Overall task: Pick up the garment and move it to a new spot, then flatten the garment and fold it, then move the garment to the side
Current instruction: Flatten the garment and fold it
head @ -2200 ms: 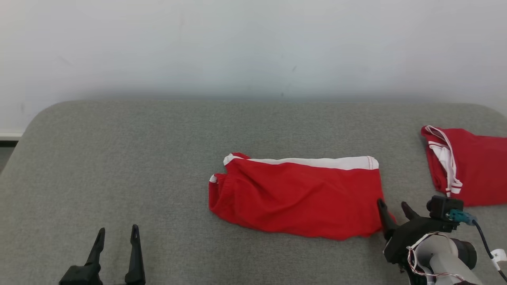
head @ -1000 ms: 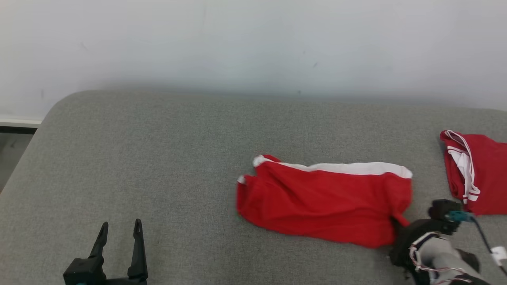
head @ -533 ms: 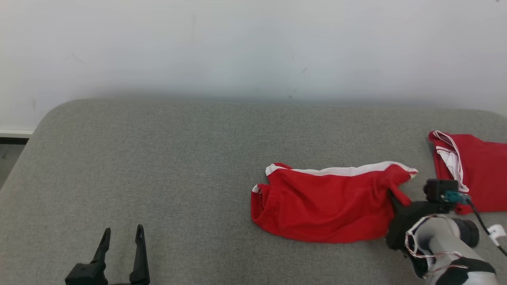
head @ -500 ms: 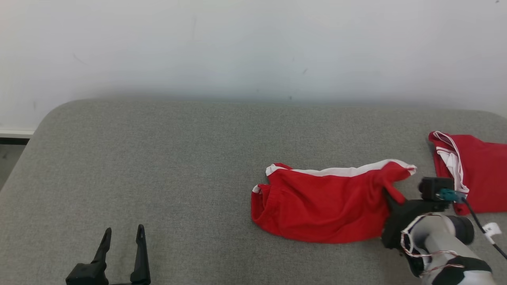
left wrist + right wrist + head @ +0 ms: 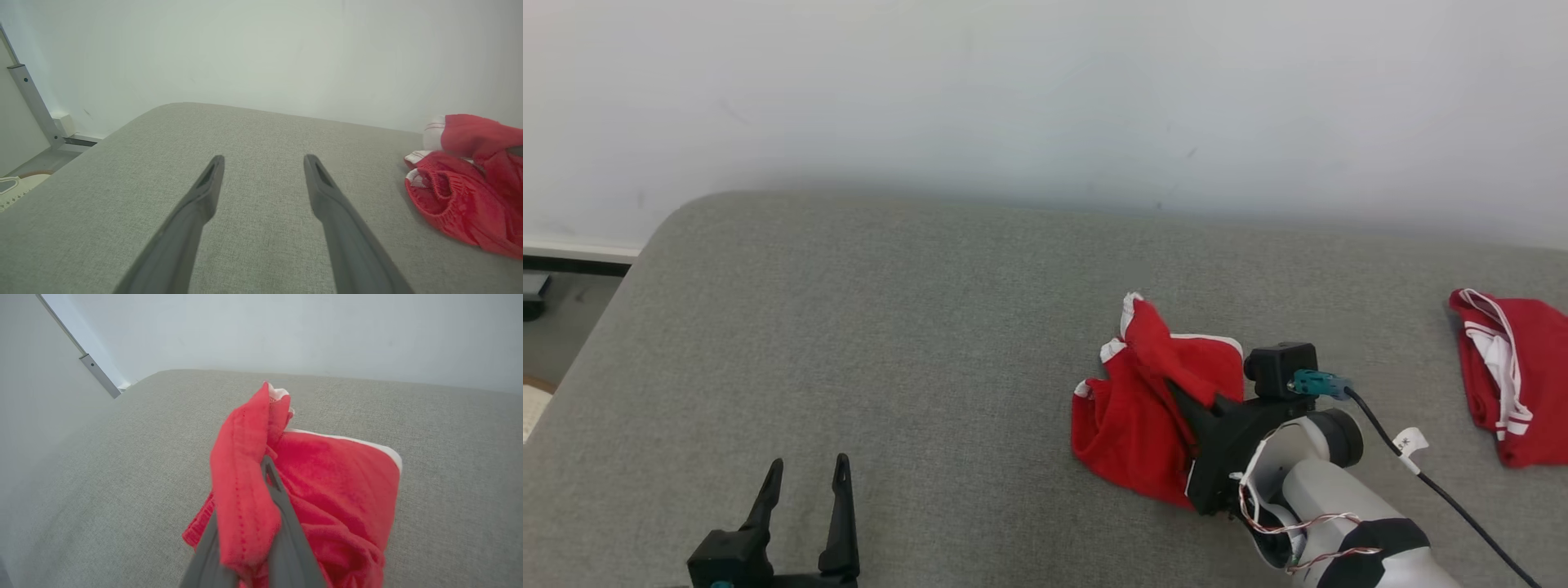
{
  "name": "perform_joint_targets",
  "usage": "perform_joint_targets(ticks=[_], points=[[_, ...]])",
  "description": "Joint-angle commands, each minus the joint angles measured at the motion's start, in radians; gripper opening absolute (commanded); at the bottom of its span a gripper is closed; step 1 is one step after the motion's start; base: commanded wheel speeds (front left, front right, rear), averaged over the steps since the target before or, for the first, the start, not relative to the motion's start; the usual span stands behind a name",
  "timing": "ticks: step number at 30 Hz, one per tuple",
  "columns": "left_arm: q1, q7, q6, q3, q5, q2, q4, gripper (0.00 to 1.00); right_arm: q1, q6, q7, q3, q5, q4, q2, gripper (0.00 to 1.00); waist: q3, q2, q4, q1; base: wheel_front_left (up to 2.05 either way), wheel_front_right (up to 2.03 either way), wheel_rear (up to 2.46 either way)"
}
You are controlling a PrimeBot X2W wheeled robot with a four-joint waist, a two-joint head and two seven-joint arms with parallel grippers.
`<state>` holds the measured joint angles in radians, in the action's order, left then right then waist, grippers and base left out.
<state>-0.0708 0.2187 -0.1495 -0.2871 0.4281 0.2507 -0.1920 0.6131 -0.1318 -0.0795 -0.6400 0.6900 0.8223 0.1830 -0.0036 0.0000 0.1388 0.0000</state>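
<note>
Our right end effector (image 5: 1183, 398) pinches the red cloth garment with white trim (image 5: 1123, 420), bunched at five o'clock on the grey fabric worktop (image 5: 890, 327) (folds bury the grip); left end effector (image 5: 809, 478) gapes empty at eight.

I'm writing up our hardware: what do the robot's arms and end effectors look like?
Both the left end effector and right end effector have two long, tapering matte-black fingers. The right's pale grey forearm carries a small black camera box with a teal plug, a white-tagged black cable and red-and-white wires.
</note>
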Motion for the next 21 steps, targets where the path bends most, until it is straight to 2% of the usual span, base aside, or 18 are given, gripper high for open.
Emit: perform_joint_targets(ticks=[1,10,11,12,13,17,21], points=[[-0.017,0.009,0.003,-0.002,0.004,-0.009,-0.012,1.00,-0.002,0.002,0.007,-0.003,0.015,0.005,-0.015,0.00,0.007,0.0000,0.017,0.0000,0.00,0.00,0.00],[-0.058,0.022,0.026,-0.022,0.004,-0.026,-0.061,1.00,0.018,0.002,0.011,-0.012,0.039,0.125,-0.084,0.00,0.021,0.0000,0.049,0.0000,0.00,0.00,0.00],[-0.060,0.021,0.025,-0.022,0.004,-0.027,-0.067,1.00,0.023,0.002,0.005,-0.013,0.037,0.140,-0.089,0.13,0.021,0.0000,0.050,0.0000,0.00,0.00,0.00],[-0.059,0.023,0.025,-0.023,0.005,-0.028,-0.071,1.00,0.026,0.002,-0.002,-0.015,0.037,0.150,-0.094,0.60,0.021,0.0000,0.051,0.0000,0.00,0.00,0.00],[-0.059,0.025,0.027,-0.022,0.006,-0.028,-0.075,1.00,0.025,0.002,-0.008,-0.015,0.048,0.150,-0.102,1.00,0.021,0.0000,0.050,0.0000,0.00,0.00,0.00],[-0.059,0.030,0.028,-0.012,0.012,-0.019,-0.086,1.00,0.024,0.002,-0.049,-0.018,0.089,0.115,-0.104,1.00,0.021,0.0000,0.036,0.0000,0.00,0.00,0.00],[-0.048,0.033,0.023,-0.004,0.015,-0.014,-0.088,1.00,0.013,0.002,-0.076,-0.013,0.133,0.051,-0.077,1.00,0.017,0.0000,0.021,0.0000,0.00,0.00,0.00]])
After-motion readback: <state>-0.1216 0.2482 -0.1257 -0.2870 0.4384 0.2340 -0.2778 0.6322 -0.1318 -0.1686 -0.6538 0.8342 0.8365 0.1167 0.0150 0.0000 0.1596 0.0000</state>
